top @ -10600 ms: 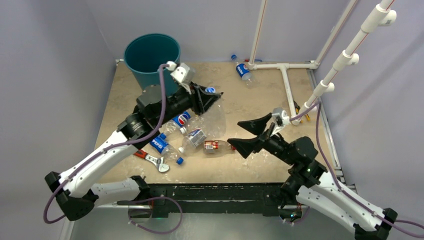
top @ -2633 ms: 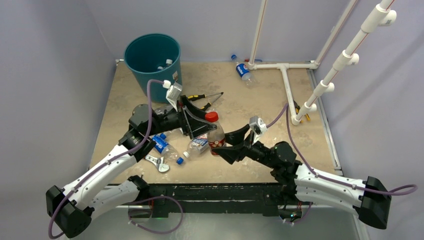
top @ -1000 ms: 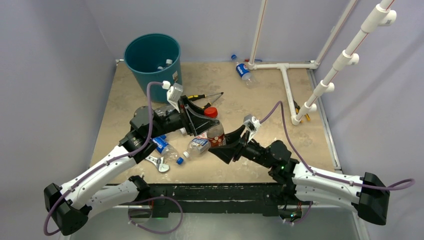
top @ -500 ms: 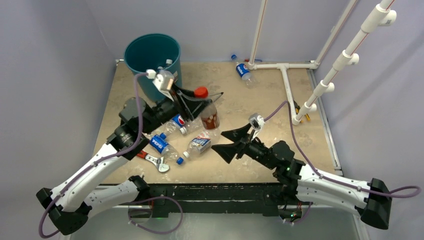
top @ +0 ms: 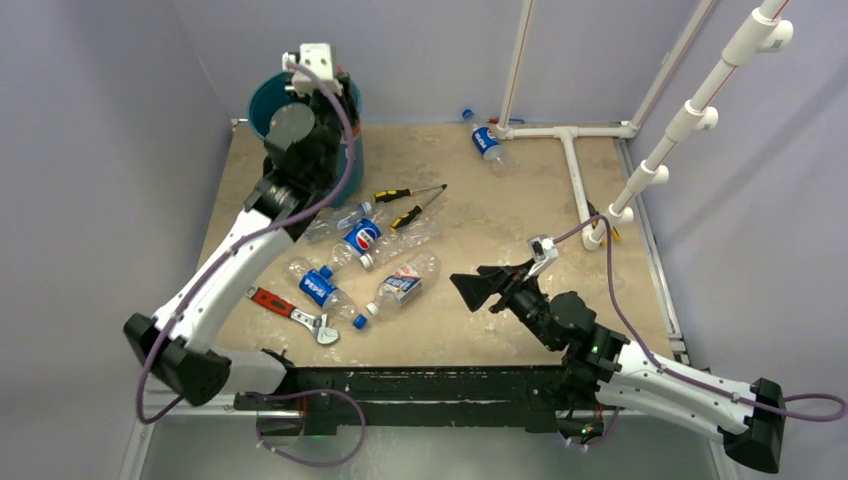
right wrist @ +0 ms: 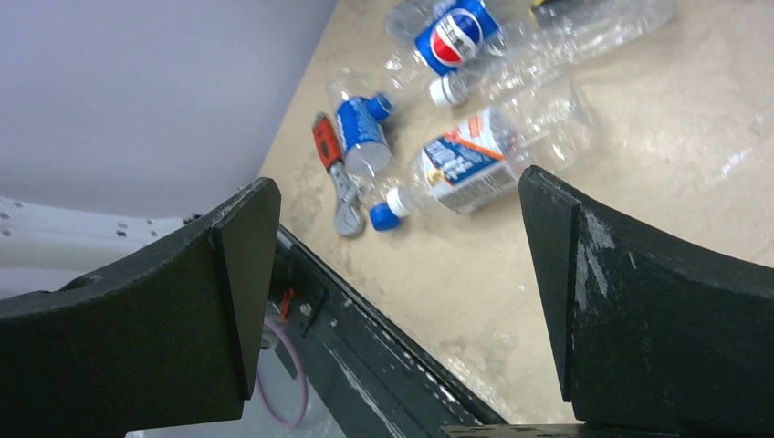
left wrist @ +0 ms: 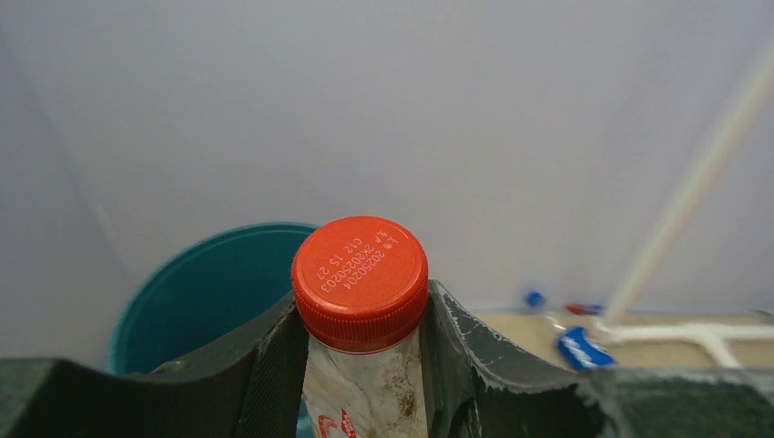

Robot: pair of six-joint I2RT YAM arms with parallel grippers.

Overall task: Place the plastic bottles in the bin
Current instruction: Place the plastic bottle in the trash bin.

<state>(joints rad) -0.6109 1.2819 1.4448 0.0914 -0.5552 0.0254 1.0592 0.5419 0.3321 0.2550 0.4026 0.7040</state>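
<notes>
My left gripper [left wrist: 360,308] is shut on the neck of a clear bottle with a red cap [left wrist: 360,278] and holds it upright, high above the teal bin [left wrist: 205,297]. In the top view the left wrist [top: 318,88] hangs over the bin [top: 258,112] and covers most of it. My right gripper [right wrist: 397,187] is open and empty, low over the table's front part [top: 478,285]. Plastic bottles lie on the table: a Pepsi bottle [top: 362,237], a second one [top: 320,288], a white-labelled one [top: 405,283] and a far one [top: 487,142].
Two yellow-and-black screwdrivers [top: 410,192] lie behind the bottle cluster. A red-handled wrench [top: 292,311] lies at the front left. A white pipe frame [top: 575,165] runs along the back right. The table's black front rail [right wrist: 392,338] is just below the right gripper.
My left arm has swung up and back from the table's middle to above the bin, carrying the red-capped bottle. My right gripper has moved down and stays open.
</notes>
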